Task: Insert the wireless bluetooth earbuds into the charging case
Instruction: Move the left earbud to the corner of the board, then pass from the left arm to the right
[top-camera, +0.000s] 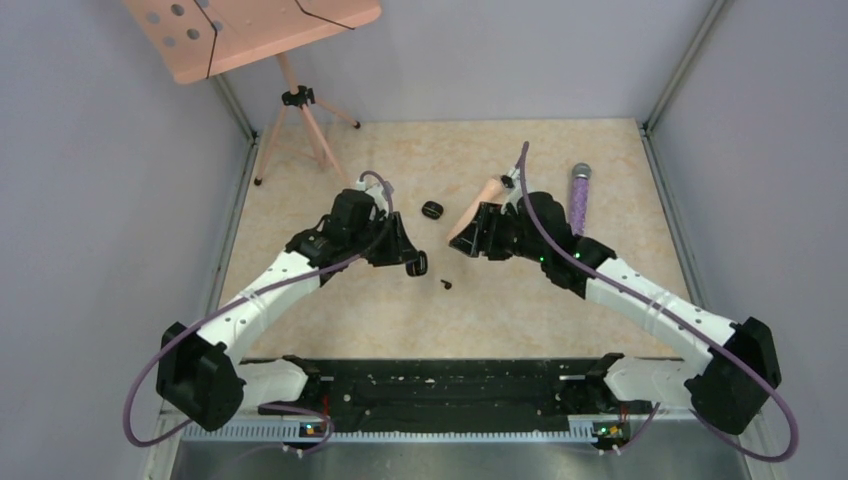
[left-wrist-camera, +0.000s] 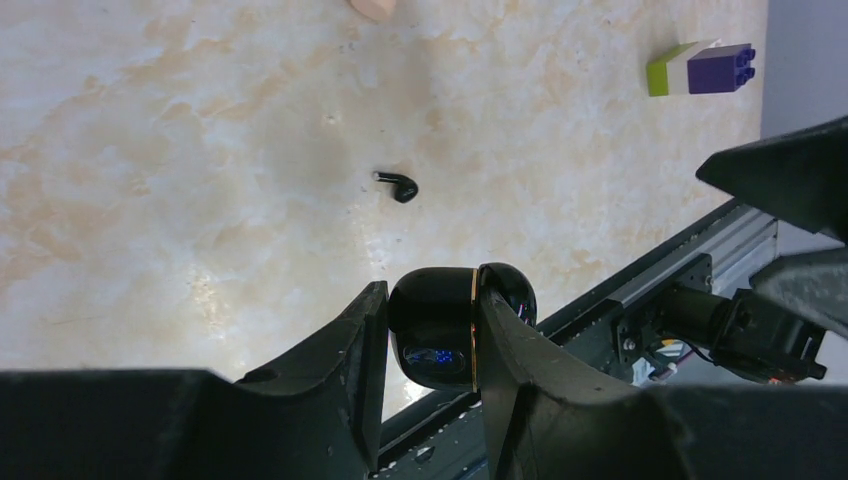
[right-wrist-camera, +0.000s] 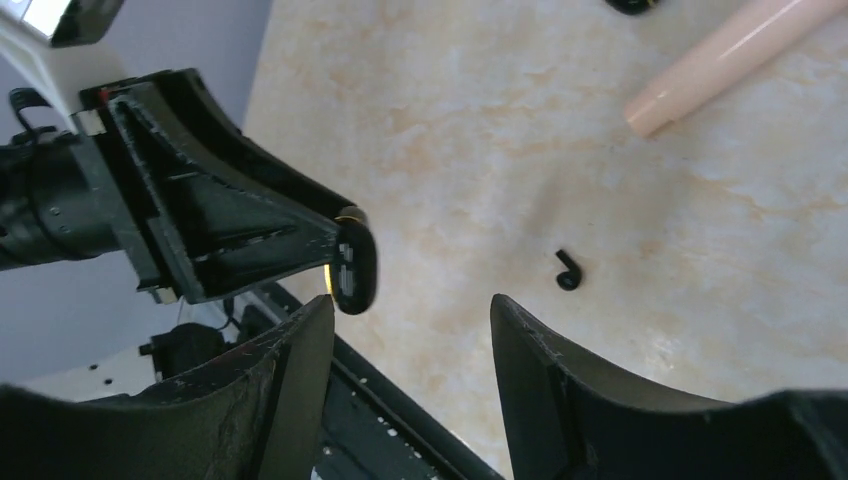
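The charging case, glossy black with a gold seam and blue spots showing, sits clamped between my left gripper's fingers, its lid hinged open. In the top view the case hangs at the left gripper's tip, well above the table. One black earbud lies loose on the table, a little beyond the case. My right gripper stands open with nothing between its fingers. The earbud lies just past its right finger, and the case is by its left fingertip.
A peach cylinder lies by the right gripper. A black rounded lump sits behind the case. A purple-handled tool lies at the right, and a purple, white and green block shows in the left wrist view. A tripod stands back left.
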